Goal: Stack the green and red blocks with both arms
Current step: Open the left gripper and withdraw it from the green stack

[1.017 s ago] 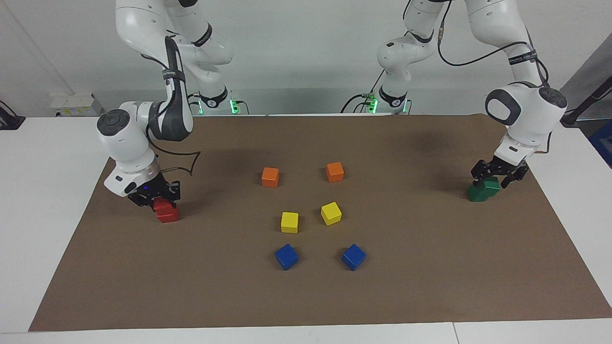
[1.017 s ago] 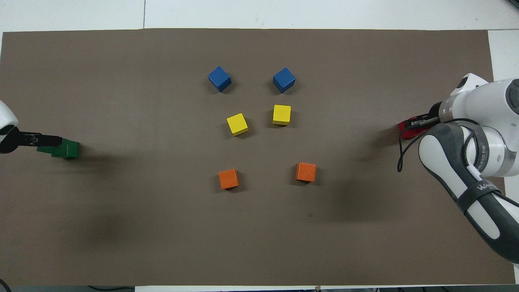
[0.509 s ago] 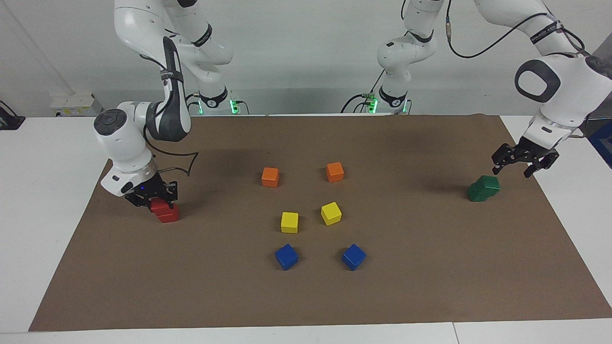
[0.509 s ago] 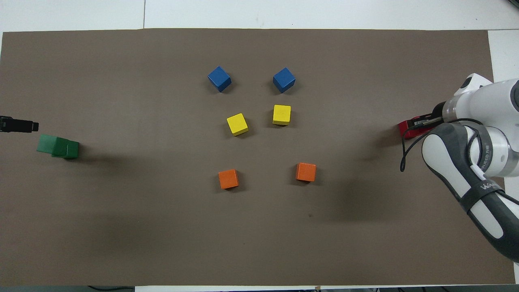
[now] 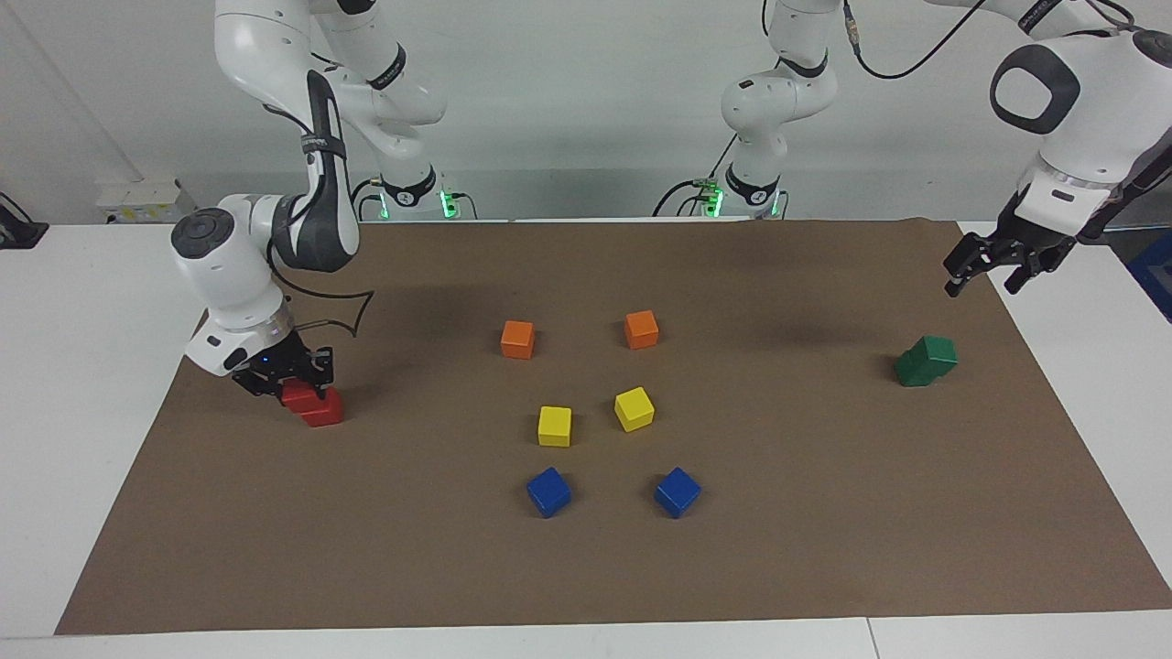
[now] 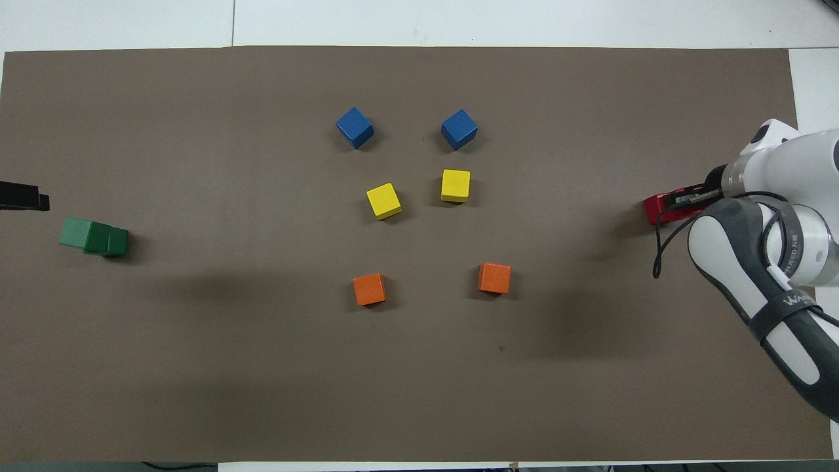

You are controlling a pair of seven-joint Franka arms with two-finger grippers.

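Note:
Two dark green blocks (image 5: 927,359) stand stacked near the left arm's end of the brown mat, the upper one set a little askew; they also show in the overhead view (image 6: 95,237). My left gripper (image 5: 989,272) is open and empty, raised well above them and nearer the table's end; its tip shows in the overhead view (image 6: 23,196). Two red blocks (image 5: 316,407) are stacked near the right arm's end, the upper one offset. My right gripper (image 5: 279,373) sits low, right at the upper red block (image 6: 657,208).
In the middle of the mat (image 5: 586,567) lie two orange cubes (image 5: 517,339) (image 5: 641,329), two yellow cubes (image 5: 554,426) (image 5: 634,408) and two blue cubes (image 5: 548,491) (image 5: 677,491). White table surrounds the mat.
My left gripper let go of the upper green block and rose away toward the table's end. My right gripper shifted slightly toward its own end, staying at the red stack.

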